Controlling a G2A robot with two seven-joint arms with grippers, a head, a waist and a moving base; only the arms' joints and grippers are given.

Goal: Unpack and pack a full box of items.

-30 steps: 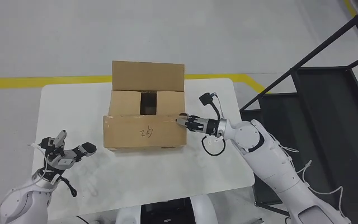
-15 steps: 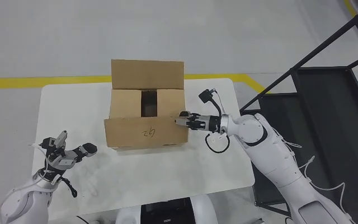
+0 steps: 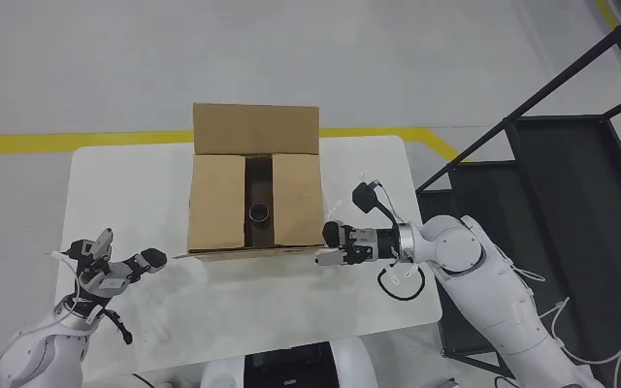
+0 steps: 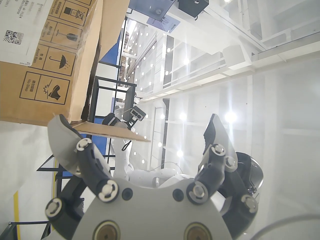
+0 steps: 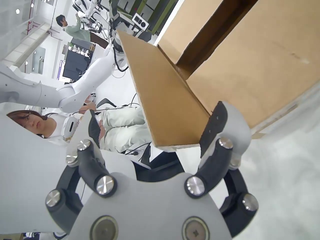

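In the top view, the cardboard box stands in the middle of the white table. Its far flap stands open, and its 2 side flaps are folded inward with a dark gap between them. A dark round thing shows in this gap. The near flap sticks out toward the near side and shows as a thin strip. The right gripper is just beside the near right corner of the box. The left gripper is near the near left corner, over the table's left part. In the left wrist view, the left gripper is released, with its 2 fingers spread wide and nothing between them. One fingertip is just beside the corner of the near flap; I cannot tell if it touches. The box carries a white label on its side wall. In the right wrist view, the right gripper is also released, with its fingers wide apart. The corner of the near flap lies between them, and one pad is right at the flap's edge. The box stands just behind, on the table.
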